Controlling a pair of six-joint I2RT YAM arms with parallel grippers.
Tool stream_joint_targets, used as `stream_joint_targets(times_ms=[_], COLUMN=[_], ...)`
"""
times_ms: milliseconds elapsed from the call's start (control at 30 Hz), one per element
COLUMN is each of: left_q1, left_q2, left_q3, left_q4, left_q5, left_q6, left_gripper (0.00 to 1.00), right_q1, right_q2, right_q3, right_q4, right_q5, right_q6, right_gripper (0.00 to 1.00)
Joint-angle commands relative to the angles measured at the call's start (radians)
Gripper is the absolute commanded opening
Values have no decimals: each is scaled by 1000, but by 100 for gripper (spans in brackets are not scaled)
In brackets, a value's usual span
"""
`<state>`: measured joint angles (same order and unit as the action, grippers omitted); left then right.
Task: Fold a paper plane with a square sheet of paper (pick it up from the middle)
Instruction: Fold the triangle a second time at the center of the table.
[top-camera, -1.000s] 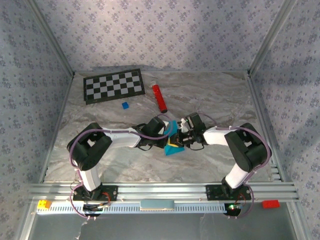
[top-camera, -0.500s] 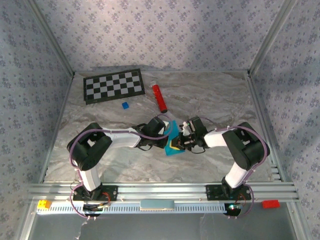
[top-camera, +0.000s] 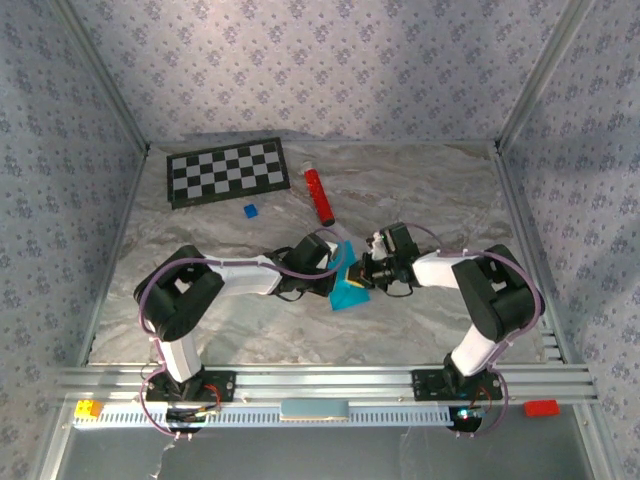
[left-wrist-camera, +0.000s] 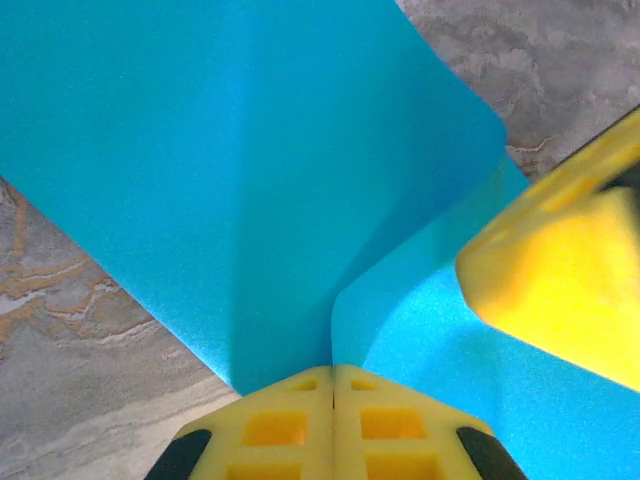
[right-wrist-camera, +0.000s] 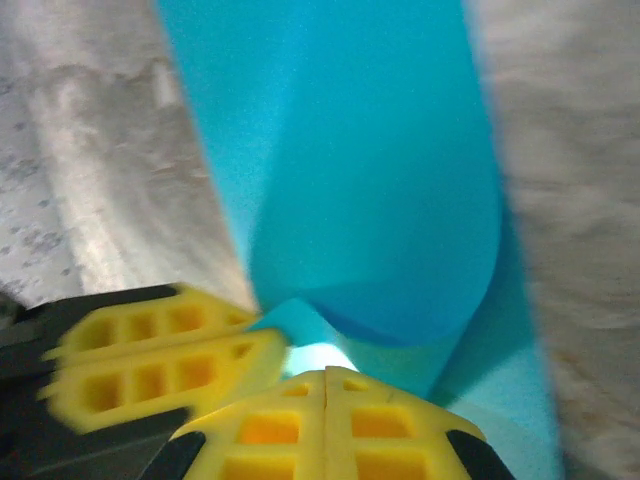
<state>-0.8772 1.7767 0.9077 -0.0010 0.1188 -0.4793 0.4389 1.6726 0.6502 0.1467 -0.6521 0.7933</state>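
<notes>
My right claw (right-wrist-camera: 326, 374) moves empty over the square sheet of paper (top-camera: 349, 296) mid-frame while my left claw pinches it, so the fold holds.

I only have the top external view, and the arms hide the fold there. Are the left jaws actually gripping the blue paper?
Observer: Yes. In the left wrist view, the left gripper has its jaws shut on an edge of the blue paper.
Operator: Any crease there?
Observer: A soft fold line runs straight away from those jaws across the paper.
Operator: And the right side?
Observer: The right gripper is shut too, but with no paper in its jaws, moving over the sheet. Just past its jaws the paper curls over in a rounded loop, not pressed flat.
</notes>
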Motion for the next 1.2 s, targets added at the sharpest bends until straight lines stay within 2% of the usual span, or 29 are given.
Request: stream_joint_targets(times_ms=[0,133,333,500,667,867,967,1167], left_q1=[1,1,1,1,1,0,1,0], left_q2=[15,17,18,21,24,23,22,28], left_q3=[8,8,14,18,20,13,11,13], left_q4=[-42,-45,-52,-52,-53,-56,-56,-58], left_q5=[-2,-1,2,2,8,7,7,8], left_q6=[18,21,28,27,30,33,34,39], left_gripper=[0,0,0,0,0,0,0,0], right_q1=[-11,-25,-35,-54,-75,-81,-102,-133], right_q2=[31,14,-54,-16,50,51,43,41], right_q3=[-31,-41,32,69,50,3,4,50], right_q4=[-39,-38,-103,-118,-94,-64,-53,-152], right_q5=[52,37,-2,6,57,124,103,188], right_q6=[-7,6,-29,-49,-36,-10,21,75], right_gripper=[0,0,1,1,0,0,1,1])
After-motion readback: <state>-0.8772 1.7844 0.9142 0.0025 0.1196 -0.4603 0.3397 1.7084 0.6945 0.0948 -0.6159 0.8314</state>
